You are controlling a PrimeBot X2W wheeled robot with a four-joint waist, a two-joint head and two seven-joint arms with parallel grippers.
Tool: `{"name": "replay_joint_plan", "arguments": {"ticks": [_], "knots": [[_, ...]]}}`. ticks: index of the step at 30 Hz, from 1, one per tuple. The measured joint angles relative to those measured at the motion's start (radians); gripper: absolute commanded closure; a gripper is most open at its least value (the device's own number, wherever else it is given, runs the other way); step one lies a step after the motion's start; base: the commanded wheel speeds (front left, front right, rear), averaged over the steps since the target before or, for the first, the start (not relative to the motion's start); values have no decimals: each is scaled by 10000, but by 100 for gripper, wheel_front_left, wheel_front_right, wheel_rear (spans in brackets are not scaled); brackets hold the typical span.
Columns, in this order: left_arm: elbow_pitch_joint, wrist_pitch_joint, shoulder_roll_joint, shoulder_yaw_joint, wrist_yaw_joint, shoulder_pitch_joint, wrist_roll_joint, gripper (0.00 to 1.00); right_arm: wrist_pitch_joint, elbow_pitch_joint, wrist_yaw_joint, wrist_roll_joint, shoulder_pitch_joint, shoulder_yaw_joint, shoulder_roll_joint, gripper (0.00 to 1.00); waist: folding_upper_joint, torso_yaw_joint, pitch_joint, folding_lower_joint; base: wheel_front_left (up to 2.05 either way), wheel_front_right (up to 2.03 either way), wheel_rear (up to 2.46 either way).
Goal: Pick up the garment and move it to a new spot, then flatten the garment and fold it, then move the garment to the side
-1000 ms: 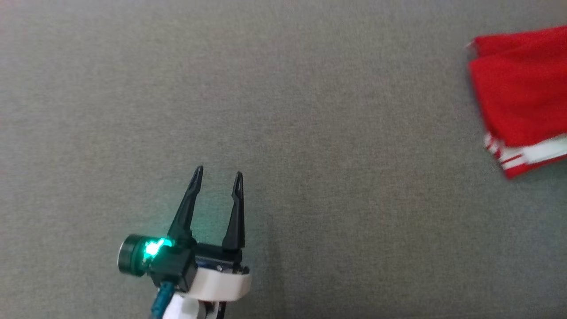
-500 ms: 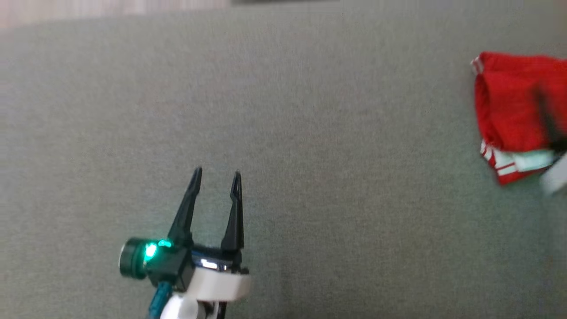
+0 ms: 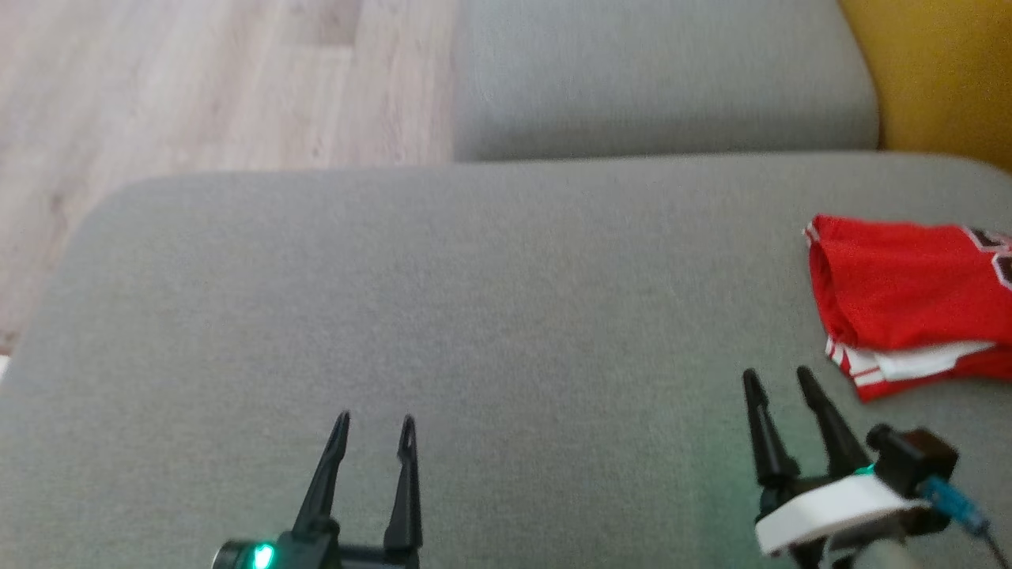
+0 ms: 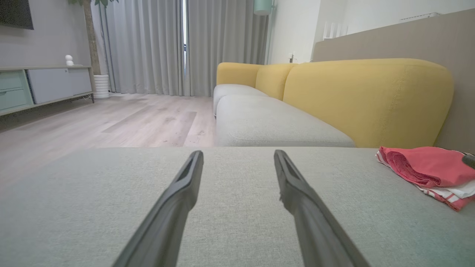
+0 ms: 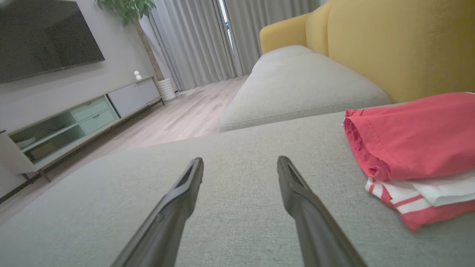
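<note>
I see the red garment (image 3: 901,296) lying folded on the grey sofa cushion (image 3: 474,276), far over on the robot's right, with its white-striped edge on the near side. My right gripper (image 3: 775,374) hovers near the garment's near-left corner without touching it, fingers spread and holding nothing. My left gripper (image 3: 375,417) is well apart at the lower left, also released and empty. Beyond the cushion I can see wooden floor (image 3: 198,79) and a yellow backrest (image 3: 941,71).
</note>
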Motion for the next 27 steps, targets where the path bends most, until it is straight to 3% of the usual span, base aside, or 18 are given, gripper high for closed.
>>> {"name": "replay_joint_plan", "arguments": {"ticks": [10, 22, 23, 27], "knots": [[-10, 0, 29, 238, 238, 733, 188, 0, -330, -1087, 0, -1250, 1372, -913, 709, 0, 0, 236, -721, 2, 0, 0, 0], [35, 0, 29, 418, 221, 794, 259, 0, -330, -1396, 0, -1469, 1781, -980, 970, 0, 0, 76, -768, 3, 0, 0, 0], [176, 15, 21, 410, 221, 799, 245, 100, -322, -1273, 0, -1463, 1786, -966, 972, 100, 0, 72, -768, 3, 0, 0, 0], [809, 63, 13, 412, 221, 1020, 244, 100, -311, -577, 0, -1463, 2021, -905, 976, 100, 0, 64, -765, 4, 0, 0, 0]]}}
